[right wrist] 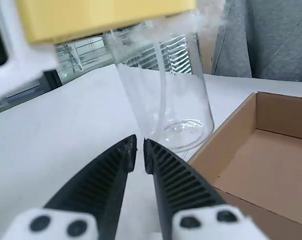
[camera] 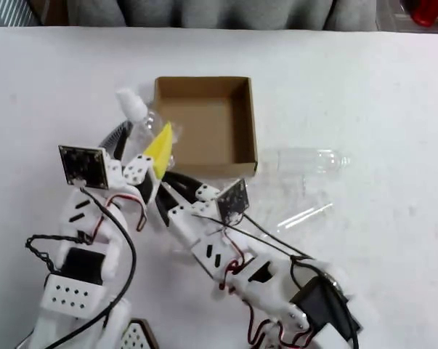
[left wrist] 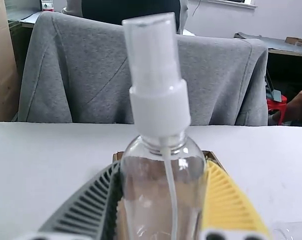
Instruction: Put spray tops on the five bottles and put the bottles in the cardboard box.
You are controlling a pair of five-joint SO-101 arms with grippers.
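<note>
A bottle (left wrist: 151, 200) is being gripped around its body by the left hand (left wrist: 163, 172). One ribbed grey finger (left wrist: 93, 205) and one ribbed yellow finger (left wrist: 228, 200) are being pressed against opposite sides of it. The bottle is clear, smooth, round plastic with sloping shoulders. A white spray top (left wrist: 156, 85) with a cylindrical cap is being carried on its neck, and a thin tube is running down inside. In the high view the bottle is being held tilted just outside the left wall of the box (camera: 252, 123), with its top leaning away from the box. Whether its base is touching the desk (camera: 364, 87) cannot be told.

The right hand (right wrist: 139, 147) is being held near the bottle's lower part. Its two black ribbed fingers (right wrist: 176, 185) are drawn almost together, with only a slit between them and nothing gripped. Their tips are being pointed at the bottle's base without touching it.

The box is brown cardboard, square, shallow and open-topped, and it is lying on the white matt desk. Just to its right a second clear bottle (camera: 313, 161) is lying on its side with its neck pointing right. Near that bottle, closer to the arms, a thin clear tube (camera: 306, 216) is lying flat. Behind the desk a grey cloth (left wrist: 70, 75) is being draped over a chair back.
</note>
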